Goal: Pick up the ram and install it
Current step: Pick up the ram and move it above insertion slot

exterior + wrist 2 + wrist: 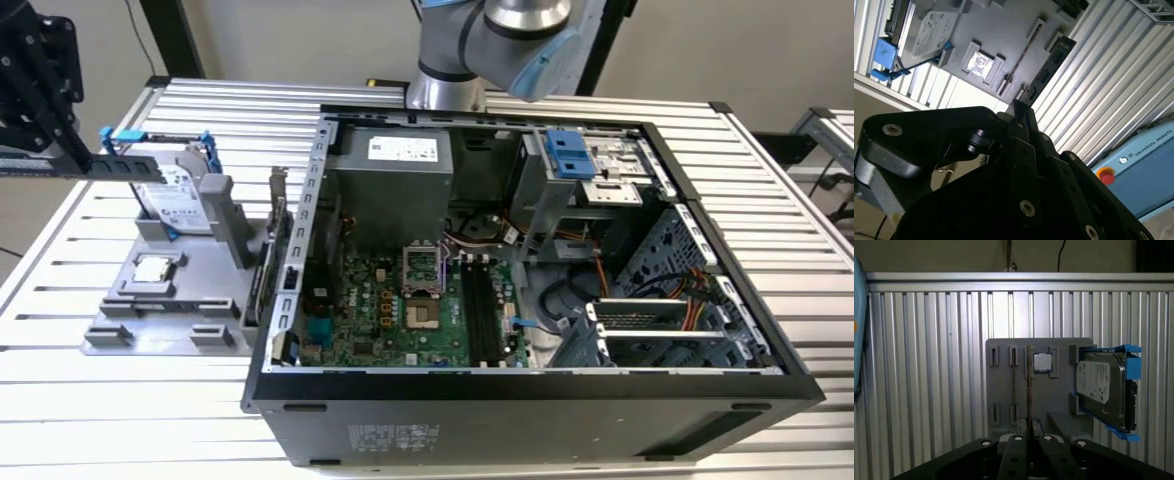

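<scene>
Looking at the exterior view, the claw (60, 140) pinches the middle of the ram (127, 168), up above the grey tray (160, 320). In the second wrist view the ram (1051, 62) sticks straight out from the claw's tips. In the first wrist view the ram (1029, 390) shows edge-on, thin.

We see our arm (514, 35) as a grey joint with a blue cap at the top of the exterior view. In both wrist views our black gripper (1029, 437) has its two fingers (1024, 145) drawn together, clamping the middle of the ram (1051, 67), which sticks straight out past the fingertips.
</scene>
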You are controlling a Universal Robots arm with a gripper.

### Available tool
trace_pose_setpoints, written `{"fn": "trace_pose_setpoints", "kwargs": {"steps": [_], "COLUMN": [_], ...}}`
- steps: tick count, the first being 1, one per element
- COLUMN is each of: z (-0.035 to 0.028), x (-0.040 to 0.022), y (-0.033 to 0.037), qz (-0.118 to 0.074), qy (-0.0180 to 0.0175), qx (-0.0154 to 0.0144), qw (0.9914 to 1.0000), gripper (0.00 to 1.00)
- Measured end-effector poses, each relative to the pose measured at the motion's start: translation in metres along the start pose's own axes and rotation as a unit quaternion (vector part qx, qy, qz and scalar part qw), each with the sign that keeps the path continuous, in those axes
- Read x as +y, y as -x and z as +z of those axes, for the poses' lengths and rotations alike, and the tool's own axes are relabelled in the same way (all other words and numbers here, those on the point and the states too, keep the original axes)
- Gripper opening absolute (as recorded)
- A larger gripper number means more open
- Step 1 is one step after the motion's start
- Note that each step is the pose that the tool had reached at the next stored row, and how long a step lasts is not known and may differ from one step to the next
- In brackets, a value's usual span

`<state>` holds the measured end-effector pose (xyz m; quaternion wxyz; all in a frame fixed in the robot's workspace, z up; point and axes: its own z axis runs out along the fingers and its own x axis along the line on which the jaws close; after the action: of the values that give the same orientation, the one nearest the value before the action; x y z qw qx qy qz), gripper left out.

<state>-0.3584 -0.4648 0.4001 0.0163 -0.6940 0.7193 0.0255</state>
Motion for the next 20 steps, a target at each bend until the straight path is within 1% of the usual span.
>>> {"fn": "trace_pose_setpoints", "kwargs": {"steps": [3,9,13,20], "z": [-0.0003,-0.0003,-0.0004,-0.0006], "x": [-0.0014,-0.0126,-0.0221,-0.0407], "y": [0.0001,0.0005,0.0008,0.0015], "qz": [0.0,0.0,0.0,0.0], "qy": [0.0001,0.0003,0.0006,0.0017], "qx": [0.0001,0.0001,0.0001,0.0001], "qw": [1.0,1.0,1.0,1.0], "gripper": [0.0,0.0,0.0,0.0]}}
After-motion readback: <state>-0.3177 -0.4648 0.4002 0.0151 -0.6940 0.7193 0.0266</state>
